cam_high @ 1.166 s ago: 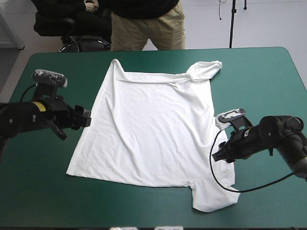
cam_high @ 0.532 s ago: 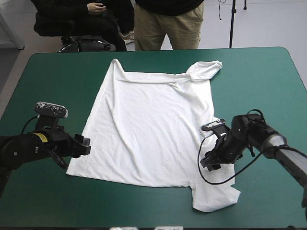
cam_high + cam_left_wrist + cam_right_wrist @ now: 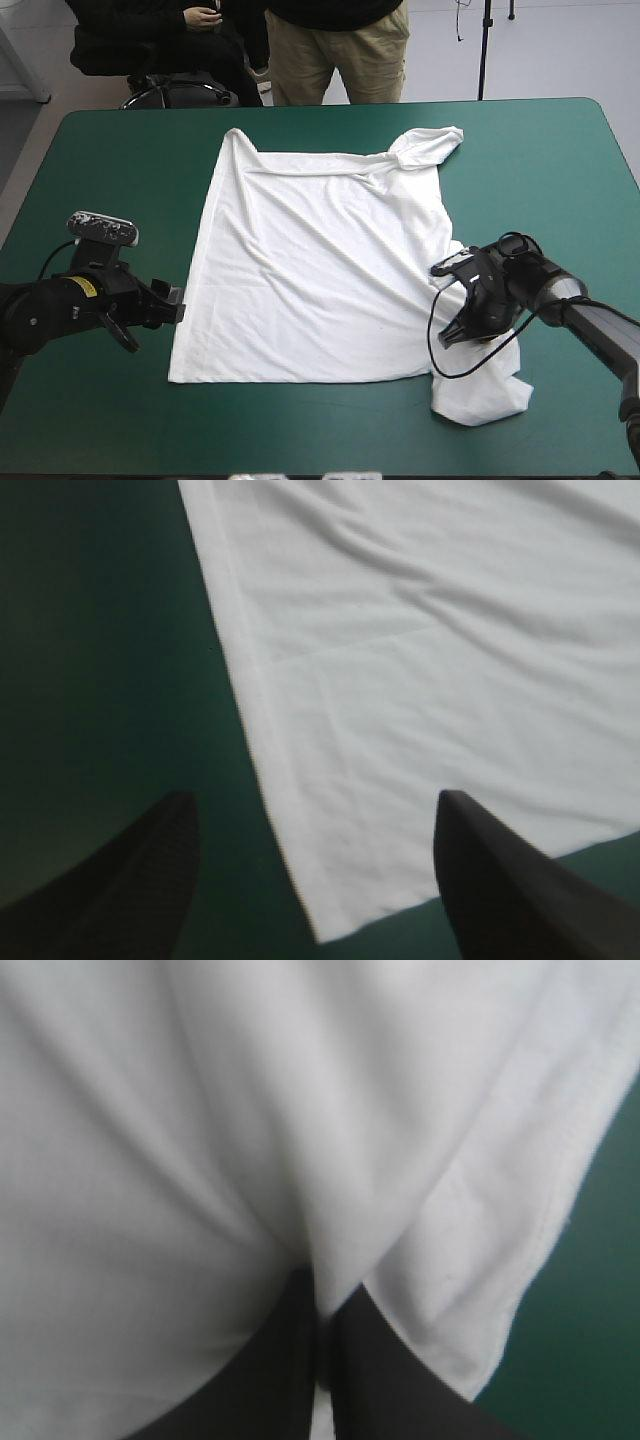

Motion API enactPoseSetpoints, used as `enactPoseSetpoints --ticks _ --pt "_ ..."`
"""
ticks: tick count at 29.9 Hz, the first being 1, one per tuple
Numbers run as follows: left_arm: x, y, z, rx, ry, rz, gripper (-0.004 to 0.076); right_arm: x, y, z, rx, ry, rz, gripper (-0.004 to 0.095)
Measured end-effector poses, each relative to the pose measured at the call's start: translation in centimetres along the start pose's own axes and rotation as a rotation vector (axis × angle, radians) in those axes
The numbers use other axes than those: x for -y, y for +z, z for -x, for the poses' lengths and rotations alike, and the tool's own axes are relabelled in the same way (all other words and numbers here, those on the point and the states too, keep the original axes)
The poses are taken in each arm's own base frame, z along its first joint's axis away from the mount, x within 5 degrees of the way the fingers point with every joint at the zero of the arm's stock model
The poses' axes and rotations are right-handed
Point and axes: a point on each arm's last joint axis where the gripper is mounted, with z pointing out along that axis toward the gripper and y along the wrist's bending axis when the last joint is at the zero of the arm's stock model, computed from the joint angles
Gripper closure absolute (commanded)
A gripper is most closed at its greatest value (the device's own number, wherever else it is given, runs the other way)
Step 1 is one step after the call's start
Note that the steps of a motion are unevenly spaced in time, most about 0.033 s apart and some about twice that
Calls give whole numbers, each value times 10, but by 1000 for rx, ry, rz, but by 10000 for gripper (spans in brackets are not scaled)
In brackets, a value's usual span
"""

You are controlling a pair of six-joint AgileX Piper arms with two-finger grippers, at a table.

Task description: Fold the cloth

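white t-shirt (image 3: 320, 270), spread flat mid-table, near right sleeve bunched

T-shirt (image 3: 320, 270) spread flat mid-tabletop (image 3: 120, 160), left pincer (image 3: 178, 301) just beside its left edge near the near-left corner, right pincer (image 3: 455, 331) clamped on its right edge, one sleeve bunched at its near-right corner, the other at far-right.

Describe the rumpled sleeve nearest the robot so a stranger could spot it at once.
On the teal-green table, a white T-shirt lies spread across the middle. Follow its right side to the near edge, just past the right gripper, shut on the T-shirt: the sleeve bulges there as a rumpled lump. The other sleeve lies by the far edge, no gripper near it.
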Motion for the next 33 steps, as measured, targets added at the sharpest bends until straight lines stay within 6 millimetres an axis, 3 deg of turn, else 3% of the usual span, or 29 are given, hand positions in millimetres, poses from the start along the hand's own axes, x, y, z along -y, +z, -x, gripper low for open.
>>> enactPoseSetpoints --ticks 7,12,20,27,30,33 --pt "0 -10 8 38 6 5 240 73 1 -5 29 208 -150 926" --pt "0 -15 11 45 10 9 241 141 -10 2 97 375 -225 926" --pt "0 -15 8 9 15 12 240 226 -7 47 141 378 -358 926" --pt "-1 -15 5 -22 24 28 240 285 2 84 178 409 -475 908" --pt "-3 -16 4 -27 30 41 240 297 7 90 194 450 -447 751" --pt "-3 -16 4 -28 32 47 240 301 11 90 200 470 -387 435"
